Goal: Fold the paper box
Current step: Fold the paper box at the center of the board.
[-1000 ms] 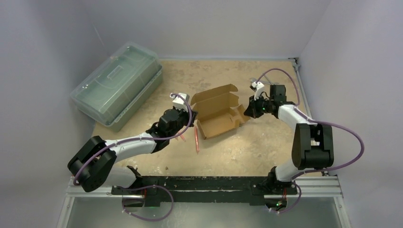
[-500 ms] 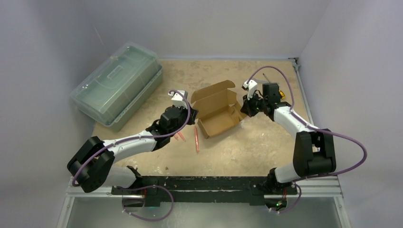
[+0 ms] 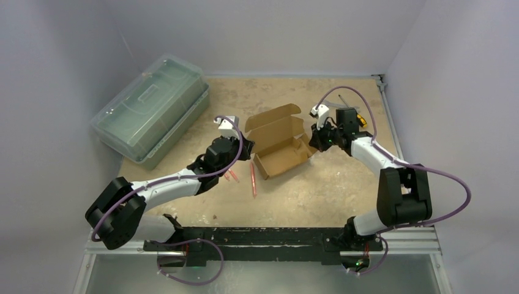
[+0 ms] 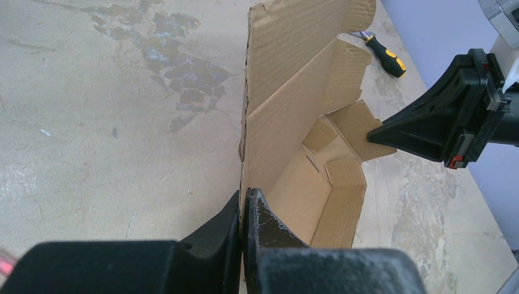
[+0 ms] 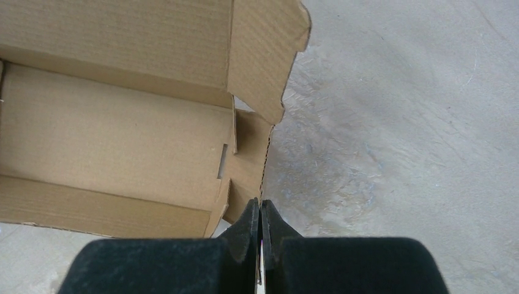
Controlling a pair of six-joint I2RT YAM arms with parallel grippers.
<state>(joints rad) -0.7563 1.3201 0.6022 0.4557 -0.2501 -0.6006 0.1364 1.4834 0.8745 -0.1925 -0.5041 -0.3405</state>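
Observation:
The paper box [image 3: 278,144] is a brown cardboard carton, partly formed, lying open at mid-table with its lid flap standing up at the back. My left gripper [image 3: 247,154] is shut on the left edge of the box's standing lid flap; the left wrist view shows the jaws [image 4: 243,205] pinching that thin flap, with the box's inside [image 4: 306,177] beyond. My right gripper [image 3: 313,143] is shut on the right end flap; in the right wrist view its jaws [image 5: 261,211] clamp the flap's edge beside the box [image 5: 122,141]. The right gripper also shows in the left wrist view [image 4: 392,131].
A large translucent green plastic case [image 3: 151,110] stands at the back left. Red pen-like items [image 3: 253,179] lie on the table just in front of the box. A yellow-and-black screwdriver [image 4: 382,54] lies behind the right gripper. Walls close in on both sides.
My right gripper moved a little left with the box's right end flap in it. The box shifted slightly left and away. My left gripper stayed about where it was.

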